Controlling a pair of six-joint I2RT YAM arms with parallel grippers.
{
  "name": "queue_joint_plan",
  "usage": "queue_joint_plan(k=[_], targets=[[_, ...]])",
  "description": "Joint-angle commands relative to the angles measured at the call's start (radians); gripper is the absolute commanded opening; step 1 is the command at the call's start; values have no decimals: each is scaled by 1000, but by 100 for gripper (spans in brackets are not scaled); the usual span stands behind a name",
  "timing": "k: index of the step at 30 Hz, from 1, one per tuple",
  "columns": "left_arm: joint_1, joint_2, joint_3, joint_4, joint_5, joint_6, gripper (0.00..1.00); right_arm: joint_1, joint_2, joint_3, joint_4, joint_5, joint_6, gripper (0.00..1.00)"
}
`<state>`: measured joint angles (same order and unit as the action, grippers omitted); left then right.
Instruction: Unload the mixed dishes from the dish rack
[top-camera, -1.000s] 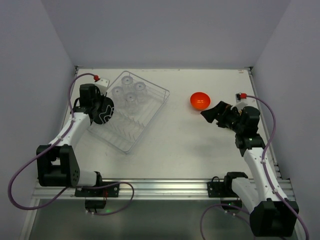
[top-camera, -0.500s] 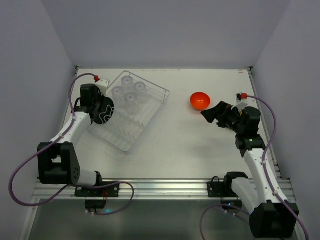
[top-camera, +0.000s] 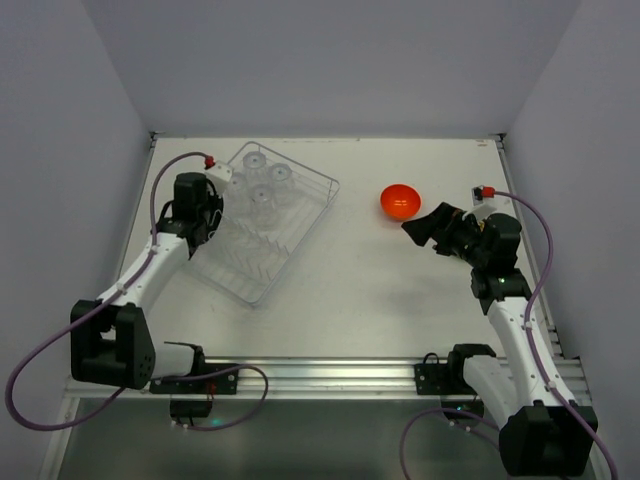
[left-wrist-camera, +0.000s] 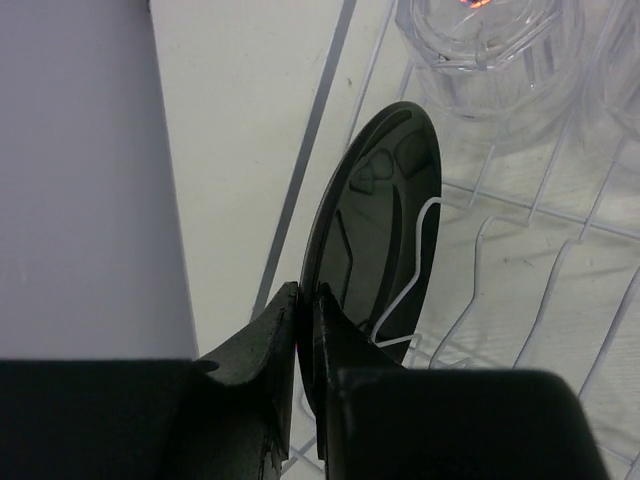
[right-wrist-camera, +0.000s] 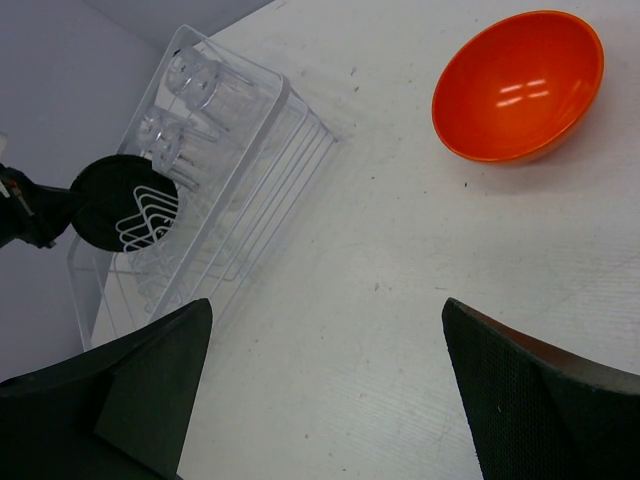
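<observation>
The dish rack (top-camera: 305, 240), a silver wire basket, lies at the left of the table. A black round plate (left-wrist-camera: 375, 230) stands upright between its tines. My left gripper (left-wrist-camera: 308, 300) is shut on the plate's near rim, one finger on each face. In the top view that gripper (top-camera: 203, 222) sits over the rack's left edge and hides the plate. Clear tumblers (top-camera: 262, 195) stand in the rack's far end. The orange bowl (top-camera: 400, 201) rests on the table outside the rack. My right gripper (right-wrist-camera: 327, 305) hangs open and empty just right of the bowl, which shows large in its wrist view (right-wrist-camera: 518, 85).
The side wall (left-wrist-camera: 80, 170) runs close along the rack's left side. Bare table (top-camera: 370, 280) lies between the rack and the right arm. The plate (right-wrist-camera: 125, 200) and the rack (right-wrist-camera: 270, 110) also show in the right wrist view.
My left gripper has turned slightly at the plate and its jaws have closed on the rim. The right arm and the bowl have not moved.
</observation>
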<state>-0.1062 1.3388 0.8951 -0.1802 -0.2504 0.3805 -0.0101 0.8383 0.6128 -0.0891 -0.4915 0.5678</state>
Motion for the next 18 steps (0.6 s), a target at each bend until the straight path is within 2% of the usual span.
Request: queue_joint_plan(k=[1, 6, 10, 14, 18], targets=[[-24, -84, 2, 44, -90, 20, 0, 2, -5, -5, 31, -27, 6, 99], [-66, -144, 30, 16, -121, 38, 0, 2, -1, -5, 32, -32, 9, 99], [-87, -190, 99, -74, -106, -11, 0, 2, -1, -5, 34, -35, 14, 99], [-87, -268, 163, -200, 17, -139, 0, 2, -2, -7, 34, -25, 14, 99], [-87, -384, 171, -219, 163, -291, 0, 2, -5, -8, 38, -44, 21, 99]])
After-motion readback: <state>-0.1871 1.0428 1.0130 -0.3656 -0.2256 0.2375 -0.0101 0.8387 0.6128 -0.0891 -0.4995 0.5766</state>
